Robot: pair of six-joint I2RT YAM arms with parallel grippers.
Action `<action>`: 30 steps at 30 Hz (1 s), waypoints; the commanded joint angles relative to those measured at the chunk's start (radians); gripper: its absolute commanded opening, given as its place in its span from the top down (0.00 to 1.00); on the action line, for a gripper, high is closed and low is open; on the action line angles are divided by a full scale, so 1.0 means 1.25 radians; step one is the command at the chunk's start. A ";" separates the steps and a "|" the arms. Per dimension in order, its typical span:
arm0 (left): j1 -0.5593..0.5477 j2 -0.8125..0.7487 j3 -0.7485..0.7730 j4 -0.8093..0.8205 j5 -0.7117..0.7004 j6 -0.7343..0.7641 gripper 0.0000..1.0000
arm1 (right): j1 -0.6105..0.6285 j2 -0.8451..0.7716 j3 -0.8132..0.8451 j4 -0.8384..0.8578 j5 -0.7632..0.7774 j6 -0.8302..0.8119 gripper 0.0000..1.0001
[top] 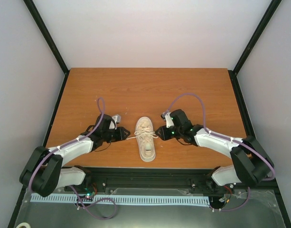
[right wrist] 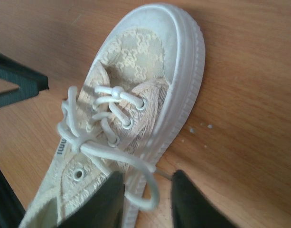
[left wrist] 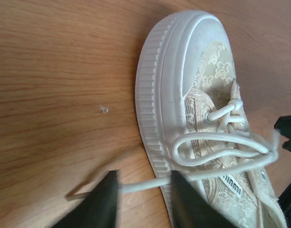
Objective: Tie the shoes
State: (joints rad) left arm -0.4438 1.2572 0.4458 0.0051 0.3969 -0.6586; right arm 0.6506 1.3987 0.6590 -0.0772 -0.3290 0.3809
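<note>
Top external view showed the cream sneaker [top: 146, 138] lying on the wooden table [top: 150, 90] toward its 6 o'clock edge, between both arms. The left gripper [top: 125, 135] sat at the shoe's 9 o'clock, jaws slightly apart, a lace end [left wrist: 145, 184] crossing the gap. The right gripper [top: 160, 132] sat at 3 o'clock, jaws apart, with a lace loop [right wrist: 146, 192] between them.

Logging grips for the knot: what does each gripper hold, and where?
Nothing looks clamped. On the left gripper fingers stand apart, a lace end crossing the gap; on the right gripper a lace loop of the sneaker lies between open fingers.
</note>
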 commanded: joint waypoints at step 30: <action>0.625 -0.016 0.085 0.118 -0.208 0.107 0.00 | -0.640 -0.283 -0.114 0.164 0.260 -0.059 0.00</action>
State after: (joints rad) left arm 0.3218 1.3327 0.6277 0.0631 0.3458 -0.5491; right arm -0.1249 1.1156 0.6334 -0.0502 -0.1719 0.2855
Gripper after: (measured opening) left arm 0.997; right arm 1.000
